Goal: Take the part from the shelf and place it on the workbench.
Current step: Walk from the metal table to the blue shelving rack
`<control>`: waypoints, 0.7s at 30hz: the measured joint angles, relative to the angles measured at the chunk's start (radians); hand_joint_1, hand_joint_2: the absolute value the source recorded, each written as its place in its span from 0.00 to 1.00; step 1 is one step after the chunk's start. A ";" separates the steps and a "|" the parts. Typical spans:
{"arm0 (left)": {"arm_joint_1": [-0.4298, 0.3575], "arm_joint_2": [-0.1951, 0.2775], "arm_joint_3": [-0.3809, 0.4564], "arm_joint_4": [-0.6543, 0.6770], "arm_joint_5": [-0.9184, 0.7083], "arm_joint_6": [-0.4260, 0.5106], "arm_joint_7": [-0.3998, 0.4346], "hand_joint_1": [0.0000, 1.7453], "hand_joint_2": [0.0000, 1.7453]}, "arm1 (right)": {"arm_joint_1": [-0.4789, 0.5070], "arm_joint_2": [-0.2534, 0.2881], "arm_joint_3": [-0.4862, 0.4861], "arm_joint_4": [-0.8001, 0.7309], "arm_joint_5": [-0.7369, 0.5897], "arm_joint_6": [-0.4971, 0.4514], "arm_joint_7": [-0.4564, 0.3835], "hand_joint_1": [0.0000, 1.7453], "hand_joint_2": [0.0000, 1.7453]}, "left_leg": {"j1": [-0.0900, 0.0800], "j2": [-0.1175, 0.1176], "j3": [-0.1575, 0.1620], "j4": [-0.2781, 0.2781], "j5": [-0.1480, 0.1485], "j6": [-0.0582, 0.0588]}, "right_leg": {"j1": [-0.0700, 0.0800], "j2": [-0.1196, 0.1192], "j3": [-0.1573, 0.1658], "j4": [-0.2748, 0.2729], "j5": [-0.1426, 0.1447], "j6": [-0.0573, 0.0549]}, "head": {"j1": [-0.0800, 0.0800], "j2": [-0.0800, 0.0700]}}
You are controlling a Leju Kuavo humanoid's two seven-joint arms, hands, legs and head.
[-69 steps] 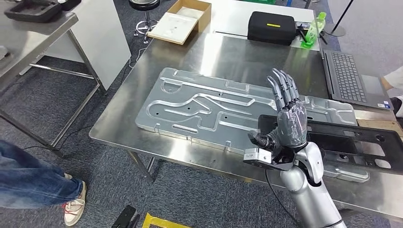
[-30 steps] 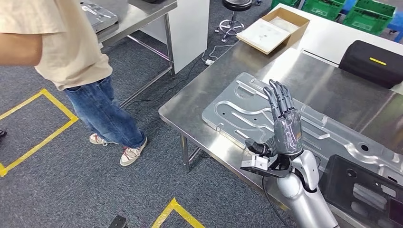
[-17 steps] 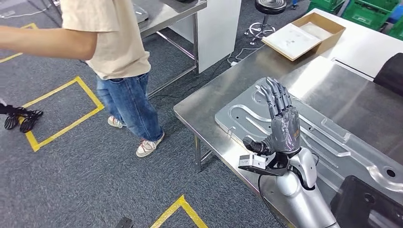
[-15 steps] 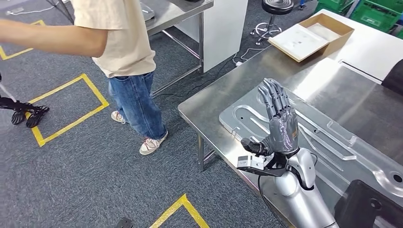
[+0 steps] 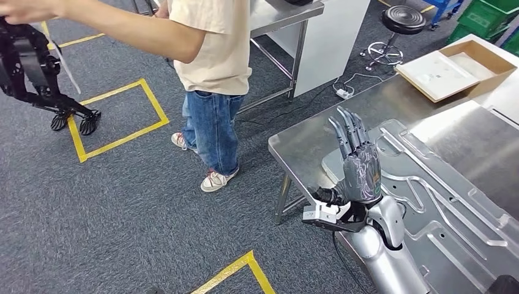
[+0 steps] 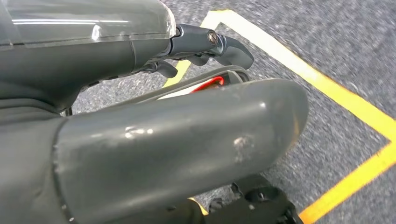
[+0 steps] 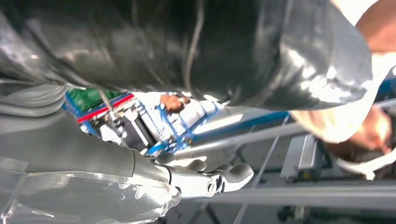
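- The part, a flat silver panel with raised ribs and winding channels, lies flat on the steel workbench and reaches close to its near corner.
- The right hand stands upright over the panel's near end with the fingers straight, close together and pointing up, thumb out to the side; it holds nothing.
- In the left wrist view the left hand hangs above grey carpet crossed by yellow tape (a thick thumb blocks most of it), the darker fingers curl loosely and nothing is seen in them; whether they are fully closed I cannot tell.
- A person in a beige shirt, jeans and sneakers stands on the carpet just beyond the workbench corner, one arm stretched out sideways.
- An open cardboard box sits at the workbench's far end, with a black stool on the floor behind it.
- Yellow floor tape marks a square near a black machine.
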 joint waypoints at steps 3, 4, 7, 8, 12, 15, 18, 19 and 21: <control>0.004 -0.006 0.000 0.000 -0.002 0.000 -0.009 0.00 0.00 | 0.015 -0.005 0.000 0.000 0.001 -0.001 0.002 0.00 0.00 | 0.000 -0.039 -0.001 0.008 -0.003 -0.004 | -0.001 0.036 0.064 -0.157 0.102 -0.012 | 0.000 0.000; 0.004 -0.009 0.000 0.000 -0.004 -0.002 -0.012 0.00 0.00 | 0.017 -0.006 0.000 -0.001 0.002 -0.001 0.002 0.00 0.00 | -0.001 -0.050 -0.004 0.012 -0.004 -0.008 | -0.002 0.057 0.086 -0.210 0.122 -0.016 | 0.000 0.000; 0.004 -0.013 0.000 0.000 -0.009 -0.008 -0.021 0.00 0.00 | 0.022 -0.010 0.000 -0.003 0.010 -0.003 0.003 0.00 0.00 | 0.003 -0.081 -0.017 0.015 -0.002 -0.026 | -0.001 0.072 0.105 -0.257 0.126 -0.023 | 0.000 0.000; 0.006 -0.013 0.000 0.000 -0.010 -0.008 -0.022 0.00 0.00 | 0.021 -0.011 0.001 -0.004 0.012 -0.003 0.004 0.00 0.00 | 0.005 -0.083 -0.019 0.016 -0.002 -0.032 | -0.002 0.060 0.108 -0.261 0.128 -0.027 | 0.000 0.000; 0.004 -0.014 0.000 0.000 -0.008 -0.008 -0.030 0.00 0.00 | 0.016 -0.015 0.002 -0.014 0.018 -0.003 0.006 0.00 0.00 | 0.002 0.013 -0.086 0.160 -0.084 -0.049 | -0.004 0.008 0.121 -0.276 0.131 -0.044 | -0.006 0.000; -0.002 -0.014 0.000 0.000 0.002 -0.006 -0.043 0.00 0.00 | 0.011 -0.018 0.002 -0.017 0.018 -0.003 0.009 0.00 0.00 | 0.006 0.035 -0.148 0.288 -0.124 -0.057 | 0.000 -0.034 0.121 -0.272 0.126 -0.048 | -0.006 0.000; -0.006 -0.013 0.001 0.000 0.009 -0.004 -0.055 0.00 0.00 | -0.012 -0.019 0.006 -0.017 0.016 -0.002 0.010 0.00 0.00 | 0.003 0.068 -0.064 0.132 -0.041 -0.052 | 0.002 -0.067 0.123 -0.264 0.117 -0.043 | -0.006 0.000; -0.010 -0.012 0.001 0.000 0.010 -0.003 -0.058 0.00 0.00 | -0.022 -0.019 0.008 -0.017 0.015 -0.001 0.010 0.00 0.00 | 0.000 0.084 -0.033 0.073 -0.022 -0.045 | 0.004 -0.076 0.124 -0.261 0.114 -0.039 | -0.006 0.000; -0.017 -0.012 0.001 0.000 0.011 -0.002 -0.062 0.00 0.00 | -0.039 -0.019 0.012 -0.017 0.015 0.000 0.010 0.00 0.00 | -0.009 0.097 -0.009 0.021 -0.015 -0.032 | 0.008 -0.094 0.127 -0.259 0.110 -0.031 | -0.006 0.000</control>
